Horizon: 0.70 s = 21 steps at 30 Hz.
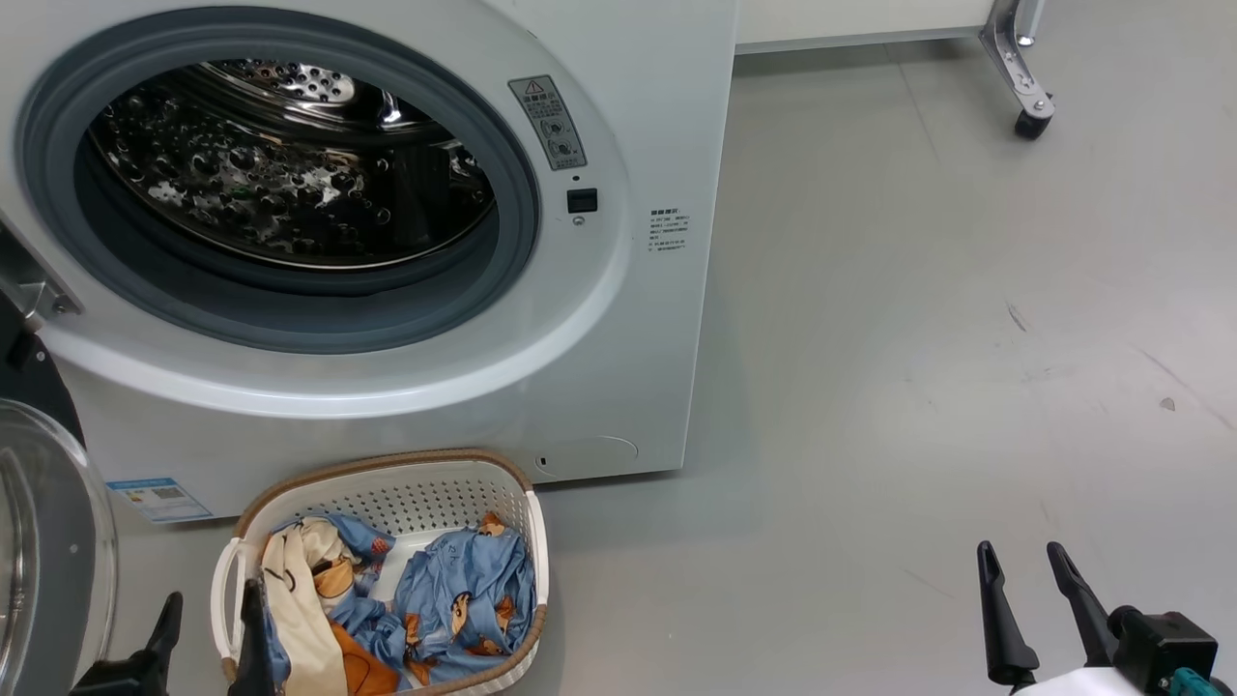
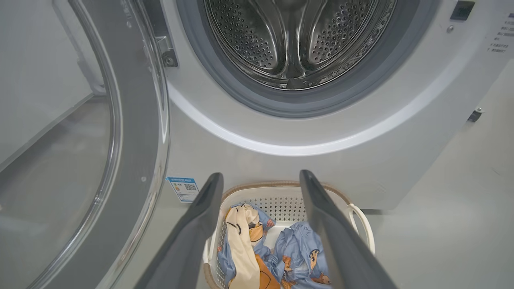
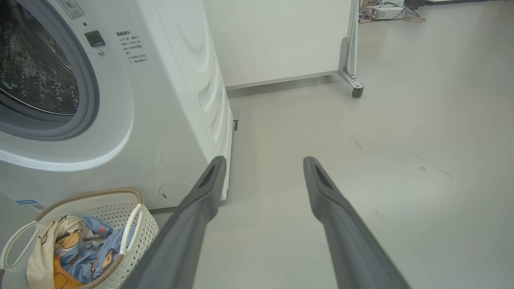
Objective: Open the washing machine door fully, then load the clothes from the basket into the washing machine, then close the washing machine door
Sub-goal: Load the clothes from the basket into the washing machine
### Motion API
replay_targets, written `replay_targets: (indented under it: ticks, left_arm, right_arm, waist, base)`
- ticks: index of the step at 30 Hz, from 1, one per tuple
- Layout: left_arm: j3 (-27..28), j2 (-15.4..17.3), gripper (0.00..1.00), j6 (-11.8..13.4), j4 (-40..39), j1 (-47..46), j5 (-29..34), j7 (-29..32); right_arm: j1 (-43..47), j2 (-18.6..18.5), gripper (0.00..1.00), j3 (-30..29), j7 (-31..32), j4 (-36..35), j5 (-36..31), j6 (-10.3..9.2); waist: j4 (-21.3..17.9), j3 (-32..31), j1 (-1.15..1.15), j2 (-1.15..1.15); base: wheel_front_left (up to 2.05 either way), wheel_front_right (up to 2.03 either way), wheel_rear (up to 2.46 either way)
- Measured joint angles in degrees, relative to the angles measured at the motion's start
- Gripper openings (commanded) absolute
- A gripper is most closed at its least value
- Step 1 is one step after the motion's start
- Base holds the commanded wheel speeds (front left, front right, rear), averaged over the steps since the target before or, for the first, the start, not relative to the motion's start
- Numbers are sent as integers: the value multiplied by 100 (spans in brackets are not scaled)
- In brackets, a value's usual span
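Washing machine (image 1: 618,367): the washing machine door (image 1: 48,551) is swung wide to the left and the steel drum (image 1: 280,164) is exposed inside the grey gasket (image 1: 290,309). The basket (image 1: 387,464) stands on the floor (image 1: 918,387) just before the machine, holding the clothes (image 1: 464,590). Left gripper (image 1: 214,594): fingers spread, one overlapping the basket's left edge. Right gripper (image 1: 1021,551): fingers spread over bare floor, well apart from the basket.

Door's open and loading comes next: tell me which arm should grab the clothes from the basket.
Left. The left claw hangs open at the basket, aimed at the clothes; the right claw is open over bare floor, well aside.
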Motion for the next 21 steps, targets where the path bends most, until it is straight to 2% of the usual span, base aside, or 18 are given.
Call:
replay_targets:
  ticks: [11, 16, 21]
  left_arm:
    - [-524, -92, 100, 0, 3, -263, 252, 34]
    - [-533, -92, 100, 0, 23, -582, 265, 337]
    - [-549, 83, 100, 59, 152, -767, 479, 719]
  right_arm:
    - [-210, 38, 100, 268, 0, 190, 94, 0]
    - [-530, 101, 100, 380, 0, -15, 199, 0]
    - [-684, 100, 100, 671, 0, 19, 159, 0]
  waist:
    - [-118, 440, 0, 0]
    - [-193, 774, 0, 0]
    - [-283, 1149, 0, 0]
  base:
    - [0, 0, 0]
    - [0, 0, 0]
    - [0, 0, 0]
